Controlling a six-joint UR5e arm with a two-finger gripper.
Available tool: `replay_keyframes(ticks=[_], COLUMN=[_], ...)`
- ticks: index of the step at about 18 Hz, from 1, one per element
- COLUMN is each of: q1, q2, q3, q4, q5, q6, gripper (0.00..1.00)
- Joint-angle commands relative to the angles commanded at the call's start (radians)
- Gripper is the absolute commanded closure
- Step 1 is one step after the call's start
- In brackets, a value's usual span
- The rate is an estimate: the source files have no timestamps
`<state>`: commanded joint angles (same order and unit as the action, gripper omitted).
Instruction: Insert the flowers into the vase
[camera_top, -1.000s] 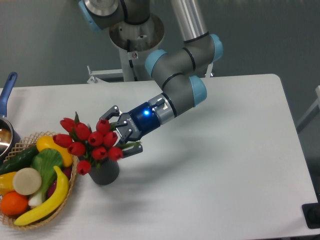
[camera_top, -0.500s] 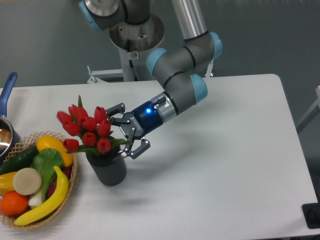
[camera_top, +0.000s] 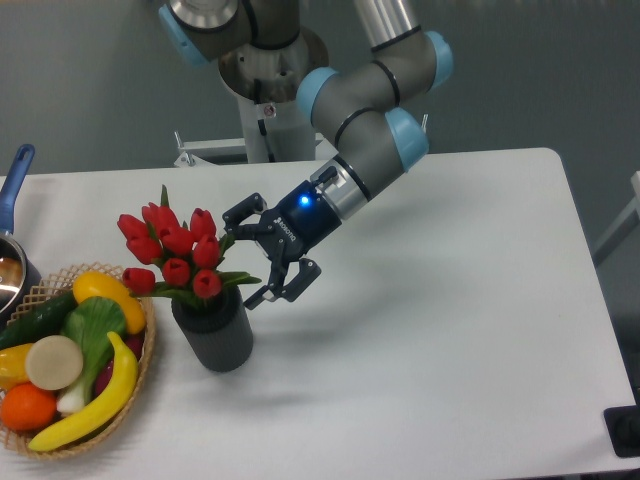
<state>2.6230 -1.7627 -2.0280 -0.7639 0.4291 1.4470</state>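
Since half a second ago the gripper (camera_top: 258, 252) has moved away to the right of the flowers (camera_top: 176, 255), its two fingers spread apart and holding nothing, while the bunch has settled a little more upright. Nearest the camera, left of the vase (camera_top: 213, 335), sits a wicker basket (camera_top: 140, 385) of fruit and vegetables with a banana (camera_top: 100, 398) along its right side; the dark ribbed vase stands just beside it on the white table (camera_top: 450, 330), the red tulips rising out of its mouth. Beyond the vase hangs the gripper, then the arm (camera_top: 365, 140) reaching back to its base at the table's far edge.
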Motion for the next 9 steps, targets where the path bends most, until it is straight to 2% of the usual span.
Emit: replay_keyframes(ticks=[3, 7, 9], q1=[0.025, 0.075, 0.081], q2=[0.026, 0.089, 0.133], q3=[0.025, 0.025, 0.032], q4=[0.0, -0.002, -0.002], q5=[0.104, 0.161, 0.282], q6=[-0.089, -0.089, -0.089], gripper=[0.0, 0.0, 0.0])
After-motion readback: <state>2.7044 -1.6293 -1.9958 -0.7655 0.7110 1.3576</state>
